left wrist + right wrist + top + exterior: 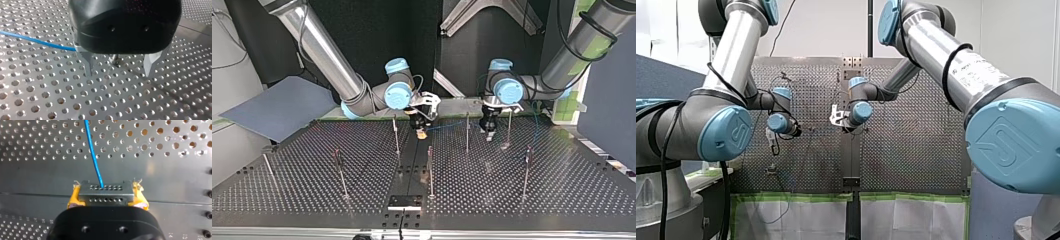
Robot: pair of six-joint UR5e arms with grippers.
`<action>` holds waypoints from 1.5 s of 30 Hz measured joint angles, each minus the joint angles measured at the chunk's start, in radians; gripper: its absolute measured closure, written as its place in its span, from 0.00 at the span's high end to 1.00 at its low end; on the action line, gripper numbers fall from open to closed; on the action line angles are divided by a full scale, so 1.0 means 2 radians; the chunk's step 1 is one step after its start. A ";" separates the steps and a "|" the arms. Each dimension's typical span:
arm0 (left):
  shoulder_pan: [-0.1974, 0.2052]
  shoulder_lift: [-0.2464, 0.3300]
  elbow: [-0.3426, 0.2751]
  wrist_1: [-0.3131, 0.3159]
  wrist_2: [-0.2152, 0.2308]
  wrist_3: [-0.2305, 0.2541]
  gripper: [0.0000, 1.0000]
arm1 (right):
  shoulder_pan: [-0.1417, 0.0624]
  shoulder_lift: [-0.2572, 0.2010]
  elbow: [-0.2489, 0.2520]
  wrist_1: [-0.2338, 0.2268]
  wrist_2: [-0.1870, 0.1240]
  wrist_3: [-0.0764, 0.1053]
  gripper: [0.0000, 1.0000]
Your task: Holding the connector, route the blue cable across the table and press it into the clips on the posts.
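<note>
In the right wrist view my right gripper [106,201] has its yellow pads shut on a grey multi-pin connector [105,193]. The blue cable [93,152] leaves the connector and runs away over the perforated table. In the top view that gripper [422,129] hangs near the middle back, and the cable [447,126] leads toward a thin post [467,132]. My left gripper [119,72] stands open just above the table. Its metal fingers [88,66] straddle a post base [115,60] with nothing held. The cable [37,41] passes behind one finger. In the top view the left gripper [488,131] sits beside another post [509,127].
Several thin upright posts stand across the table, such as one [430,170] in the middle, one [339,170] at the top view's left and one [527,170] at its right. A grey-blue board [277,107] lies off the table's edge. A black plate [404,202] is bolted at the near edge.
</note>
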 joint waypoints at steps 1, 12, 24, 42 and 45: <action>0.000 0.000 0.000 -0.004 -0.003 0.003 1.00 | 0.000 0.000 0.000 0.000 0.000 0.000 0.00; -0.014 0.017 -0.018 -0.050 -0.049 0.048 1.00 | 0.000 0.000 0.000 0.000 0.000 0.000 0.00; -0.038 0.070 -0.071 -0.103 -0.079 0.049 1.00 | 0.001 0.000 0.000 0.000 0.000 0.000 0.00; -0.075 0.146 -0.094 -0.101 -0.075 0.044 1.00 | 0.002 0.000 0.001 0.002 -0.001 0.004 0.00; -0.079 0.154 -0.095 -0.099 -0.074 0.043 1.00 | 0.001 0.000 0.000 0.002 -0.001 0.004 0.00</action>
